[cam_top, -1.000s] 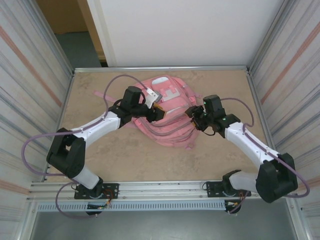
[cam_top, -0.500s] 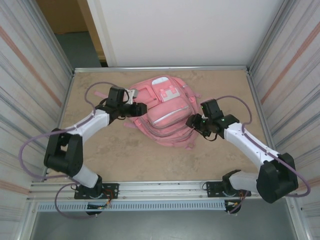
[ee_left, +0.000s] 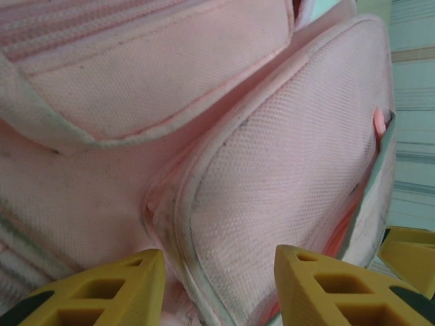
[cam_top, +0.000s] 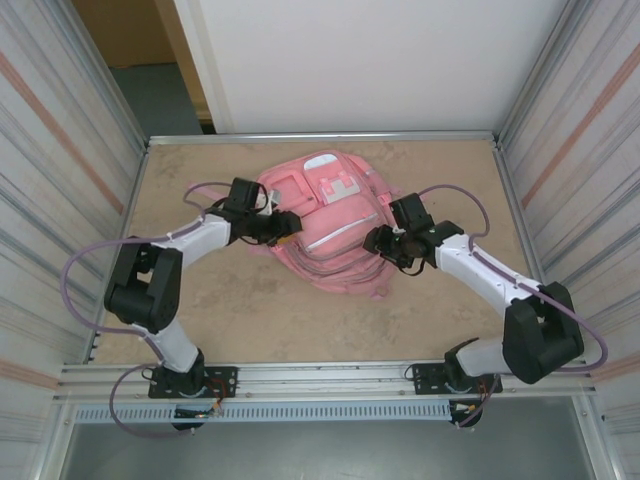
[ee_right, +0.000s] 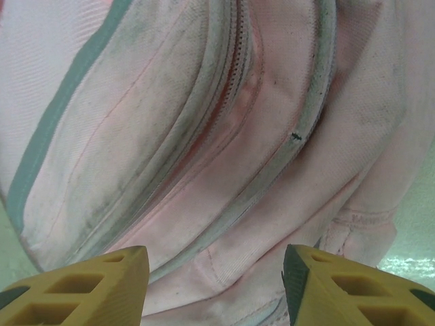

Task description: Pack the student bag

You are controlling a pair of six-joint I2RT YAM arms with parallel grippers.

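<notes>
The student bag [cam_top: 335, 215], a large pink backpack with zip pockets and a white patch, lies flat on the table's middle. My left gripper [cam_top: 285, 228] is at its left side. In the left wrist view this gripper [ee_left: 219, 288] is open, and a mesh pocket of the bag [ee_left: 285, 170] bulges between its yellow fingers [ee_left: 102, 292]. My right gripper [cam_top: 373, 241] is at the bag's right side. It [ee_right: 216, 288] is open too, its fingertips [ee_right: 353, 288] just short of the bag's zip seams [ee_right: 224, 115]. Neither holds anything.
The tan table [cam_top: 200, 310] is fenced by a metal frame rail [cam_top: 320, 137] at the back and corrugated walls [cam_top: 60, 200] on both sides. Purple cables loop off both arms. A pink strap [cam_top: 200, 188] trails left of the bag.
The left gripper came off the top of the bag, swung out left, then returned to the bag's left edge. The right gripper dipped against the bag. The bag settled flatter.
</notes>
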